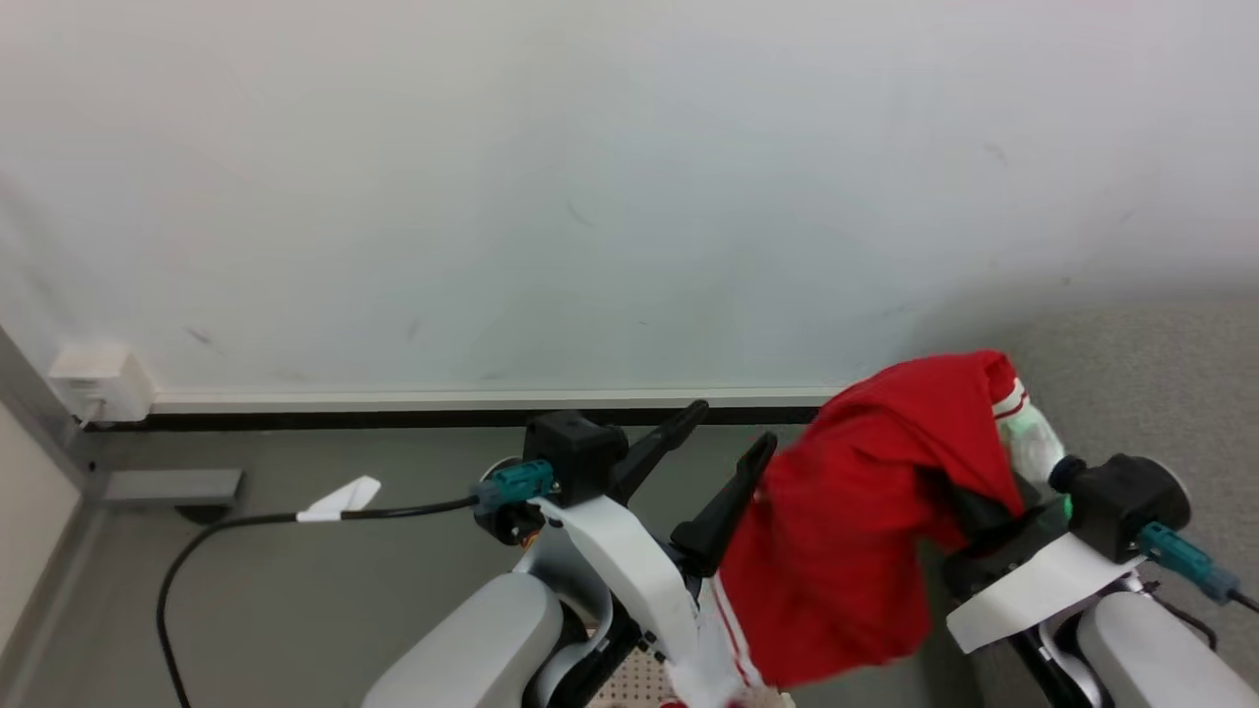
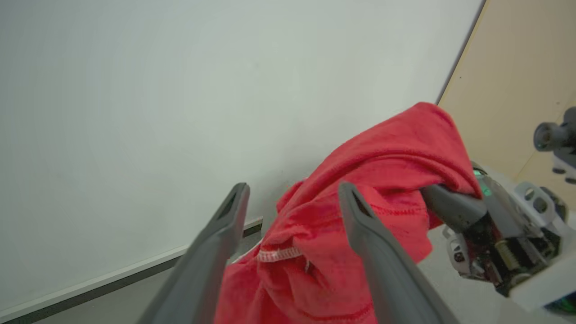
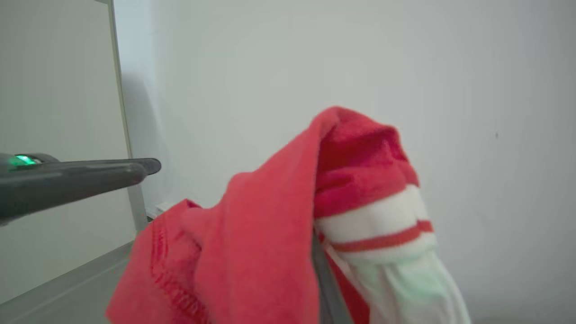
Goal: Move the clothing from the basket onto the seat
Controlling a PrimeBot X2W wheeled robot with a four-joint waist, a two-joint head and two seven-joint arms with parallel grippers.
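One garment (image 1: 866,511) is hanging mid-air, draping over R gripper (image 1: 989,516); its fingers are clamping it. L gripper (image 1: 734,424) is gaping wide, empty, just beside. Risk: cloth sliding off w/ any swing toward sofa (image 1: 1131,374).

Bare corner: pale wall over grey floor.
We note a plain off-white wall (image 1: 629,177), faintly scuffed, meeting a white baseboard (image 1: 443,398) with a dark strip beneath. The grey floor (image 1: 325,590) is smooth. A white wall box (image 1: 98,379) sits at left, and a black cable (image 1: 187,560) carries a white tag (image 1: 339,499). Light is even and soft.
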